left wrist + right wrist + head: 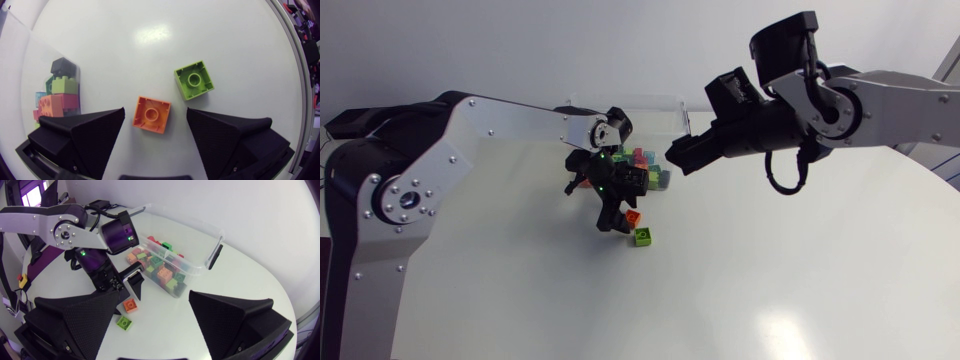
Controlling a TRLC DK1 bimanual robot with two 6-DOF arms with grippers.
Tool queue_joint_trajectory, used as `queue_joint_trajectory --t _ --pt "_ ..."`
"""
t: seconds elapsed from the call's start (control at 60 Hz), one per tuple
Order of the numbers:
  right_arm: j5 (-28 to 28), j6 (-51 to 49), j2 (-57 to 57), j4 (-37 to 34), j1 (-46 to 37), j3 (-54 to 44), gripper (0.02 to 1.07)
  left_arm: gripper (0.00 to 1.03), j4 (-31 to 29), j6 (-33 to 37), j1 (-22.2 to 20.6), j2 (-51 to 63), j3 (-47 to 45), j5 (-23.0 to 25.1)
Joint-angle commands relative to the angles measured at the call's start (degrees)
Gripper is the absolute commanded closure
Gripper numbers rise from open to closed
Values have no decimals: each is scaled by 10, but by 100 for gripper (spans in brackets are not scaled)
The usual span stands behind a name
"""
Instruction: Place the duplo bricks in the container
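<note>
1. Duplo bricks (165,275) fill much of the one clear container (195,245). They are piled up in green, orange, red, pink and other colours, and overlap too much for you to count them.
2. Two more lie loose on the white desk (150,35), outside the container: one orange brick (151,114) and one green brick (194,80). They sit just beside each other without touching. Each shows a hollow face with a single ring in its middle.
3. Your left hand (156,120) has its two fingers spread wide. The orange brick lies between them with a gap at either side, so the hand grips nothing. The green brick is just ahead of the hand, off toward one finger.
4. The container stands close beside the left hand, and its clear wall shows past one finger in the left wrist view.
5. Your right hand (154,297) is also spread wide and is empty. It hangs above the desk near one end of the container, and its camera looks down on the container, the left arm (40,222) and both loose bricks.
</note>
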Motion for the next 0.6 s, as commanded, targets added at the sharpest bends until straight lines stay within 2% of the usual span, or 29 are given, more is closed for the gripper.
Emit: queue_joint_trajectory --t 0.0,0.117,0.133,0.183,0.233,0.35,0.583 --pt "-6 -7 -23 6 -4 -38 7 30 -20 19 -5 25 31 -3" --pt "-8 -3 -52 6 -3 -63 7 49 -39 19 -8 40 44 -7" --pt "-7 -2 -55 5 -2 -67 7 50 -39 19 -8 40 44 -7" --pt "-7 -1 -65 -2 1 -74 7 64 -48 20 -8 45 47 -8" --pt "-7 7 -73 -4 5 -83 7 70 -51 19 -7 45 45 -9" --pt "4 21 -79 -23 20 -93 7 74 -67 17 -4 40 40 -18" --pt "49 54 -47 -84 61 -73 7 75 -71 -11 14 -14 -7 -18"
